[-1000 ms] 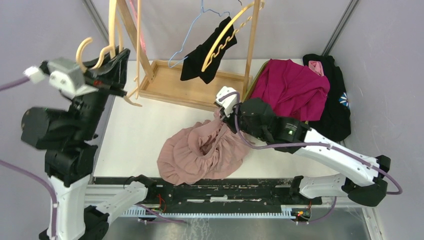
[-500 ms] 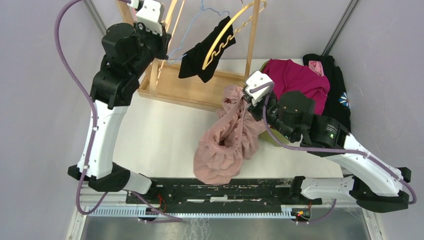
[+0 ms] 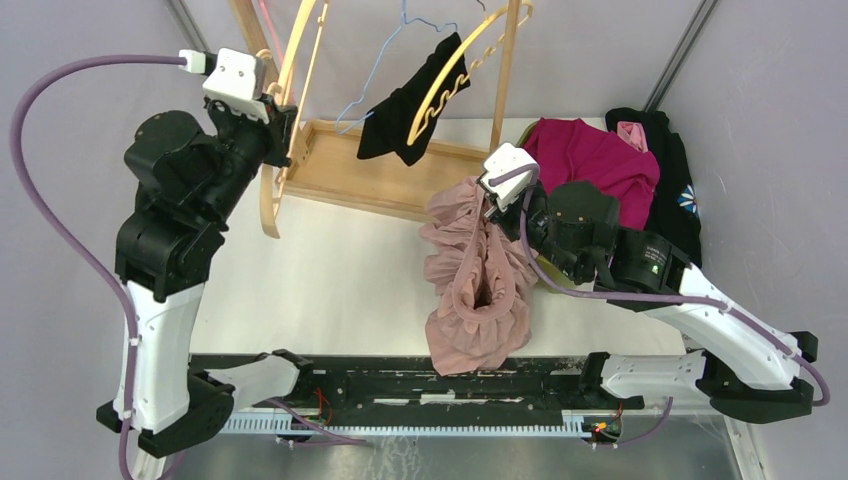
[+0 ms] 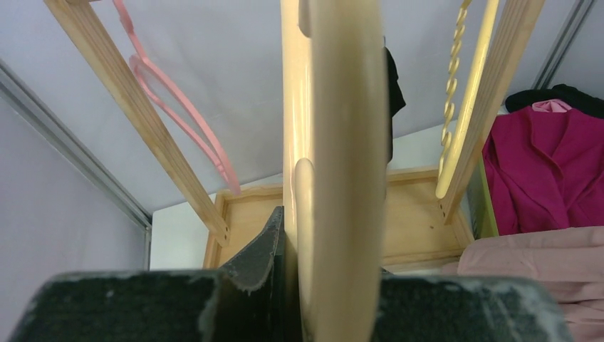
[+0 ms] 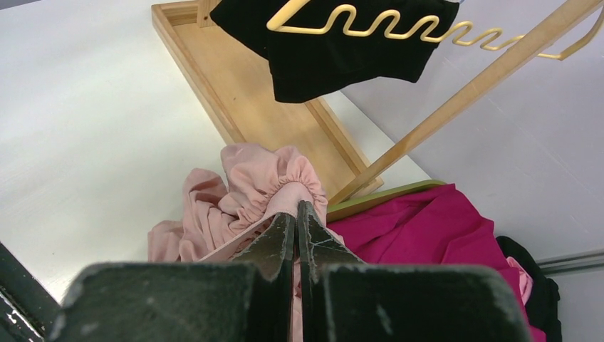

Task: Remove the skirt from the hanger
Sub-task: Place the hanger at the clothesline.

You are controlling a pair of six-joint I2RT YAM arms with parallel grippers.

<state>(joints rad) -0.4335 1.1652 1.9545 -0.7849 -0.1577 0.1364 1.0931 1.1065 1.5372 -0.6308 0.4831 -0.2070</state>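
Observation:
The dusty pink skirt [image 3: 476, 285] hangs free of any hanger, held by its gathered waistband. My right gripper [image 3: 487, 207] is shut on the waistband [image 5: 295, 187] and holds it above the table's middle. My left gripper [image 3: 278, 118] is shut on a bare cream wooden hanger [image 3: 272, 190], raised by the rack's left post. In the left wrist view the hanger [image 4: 335, 171] fills the centre, pinched between my fingers [image 4: 263, 256]. The skirt's edge also shows there [image 4: 541, 256].
A wooden rack with a tray base [image 3: 345, 180] stands at the back, holding a black garment on a blue wire hanger, a wavy cream hanger [image 3: 415, 105] and a pink hanger [image 4: 181, 114]. A magenta garment [image 3: 590, 170] and black clothes [image 3: 670, 200] lie at the right.
My right gripper has lifted the skirt off the table and swung it right. My left arm has carried the bare hanger from the far left up to the rack, then lowered a little.

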